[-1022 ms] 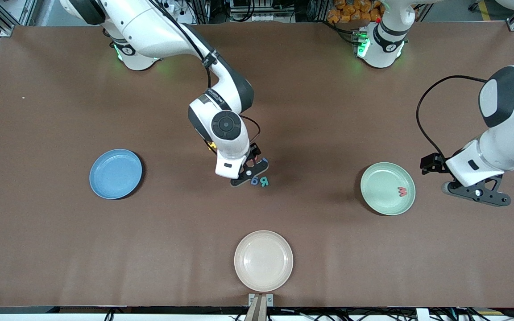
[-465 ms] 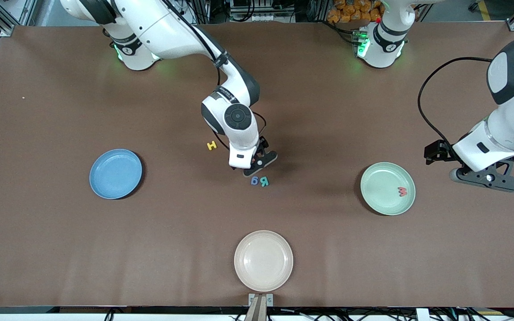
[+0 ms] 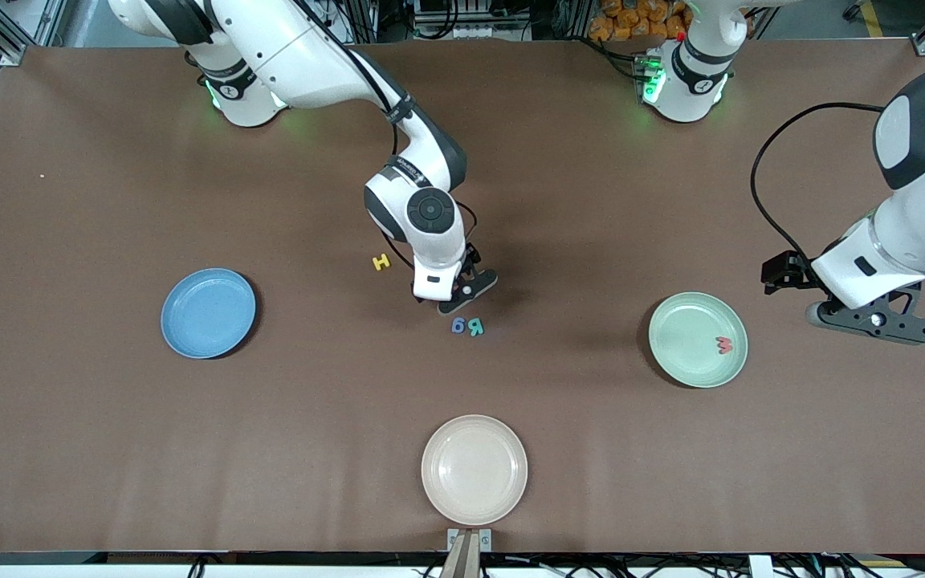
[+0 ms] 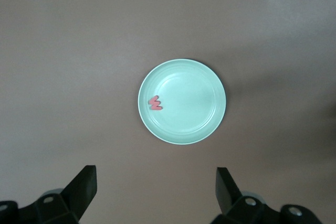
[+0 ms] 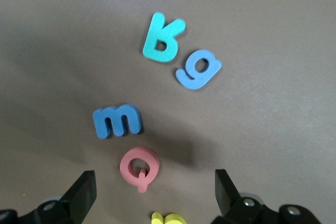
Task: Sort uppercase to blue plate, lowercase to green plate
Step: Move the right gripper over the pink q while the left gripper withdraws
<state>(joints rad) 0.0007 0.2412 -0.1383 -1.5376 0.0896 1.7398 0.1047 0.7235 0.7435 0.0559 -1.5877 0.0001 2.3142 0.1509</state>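
Several foam letters lie mid-table. The right wrist view shows a teal R (image 5: 163, 38), a blue lowercase letter (image 5: 198, 69), a blue lowercase m, a red Q (image 5: 139, 166) and the edge of a yellow letter (image 5: 169, 219). My right gripper (image 5: 154, 200) hangs open and empty over the Q and the yellow letter. In the front view it (image 3: 465, 292) hides them; R (image 3: 475, 327), the blue letter (image 3: 458, 325) and a yellow H (image 3: 381, 262) show. The green plate (image 3: 687, 325) holds a red w (image 3: 723, 345). My left gripper (image 3: 872, 319) is open and empty beside that plate (image 4: 194, 85). The blue plate (image 3: 208, 313) is empty.
An empty cream plate (image 3: 474, 470) sits near the table's front edge, nearer the camera than the letters. The brown table (image 3: 109, 417) is bare around the plates. The left arm's black cable (image 3: 759, 201) loops above the table near the green plate.
My right gripper has drawn back from the R and blue letter toward its base, uncovering the yellow H. My left gripper has shifted slightly away from the green plate.
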